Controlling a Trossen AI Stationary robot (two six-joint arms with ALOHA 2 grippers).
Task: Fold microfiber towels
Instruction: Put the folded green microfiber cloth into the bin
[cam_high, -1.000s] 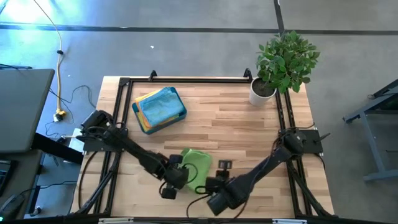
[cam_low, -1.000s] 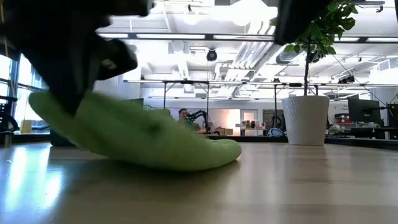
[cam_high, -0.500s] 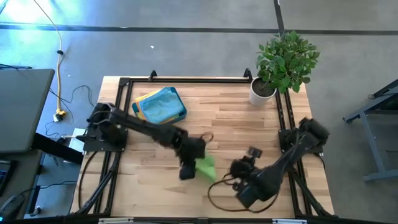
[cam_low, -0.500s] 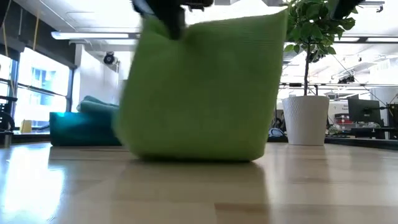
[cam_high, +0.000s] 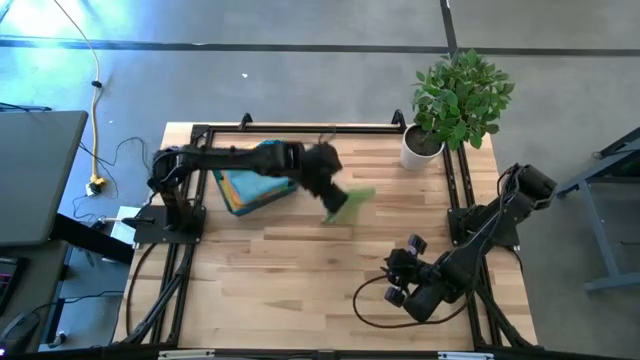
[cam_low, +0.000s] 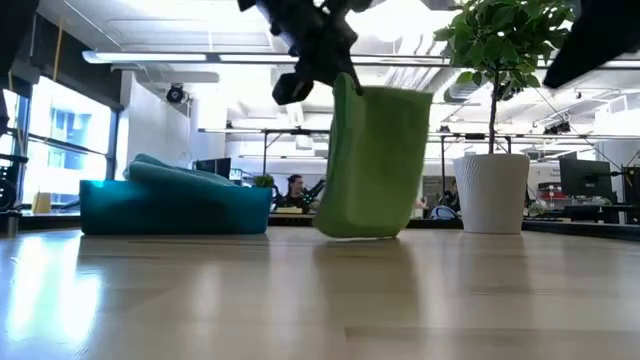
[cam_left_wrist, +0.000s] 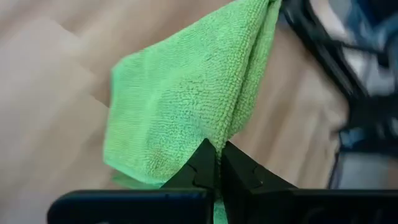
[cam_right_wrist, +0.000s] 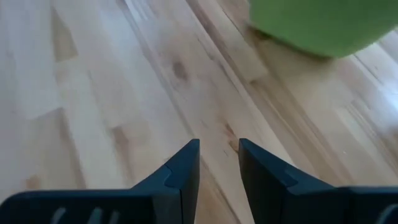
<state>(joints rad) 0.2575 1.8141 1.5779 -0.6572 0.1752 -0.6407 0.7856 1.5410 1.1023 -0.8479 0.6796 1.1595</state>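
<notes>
Since a second ago the lime green towel (cam_high: 345, 203) has been lifted off the counter's (cam_high: 400, 230) near edge and carried toward 12 o'clock, pinched shut in the left gripper (cam_high: 330, 196) beside the teal tray (cam_high: 290, 183) of stacked towels (cam_high: 258, 170); folding is judged finished, stacking pending. The nubby, soft cloth hangs doubled and limp. The right gripper (cam_high: 398, 283), narrowly parted and empty, has been withdrawn to 5 o'clock.

Lime green towel (cam_high: 345, 204) now toward teal tray (cam_high: 232, 195)
</notes>
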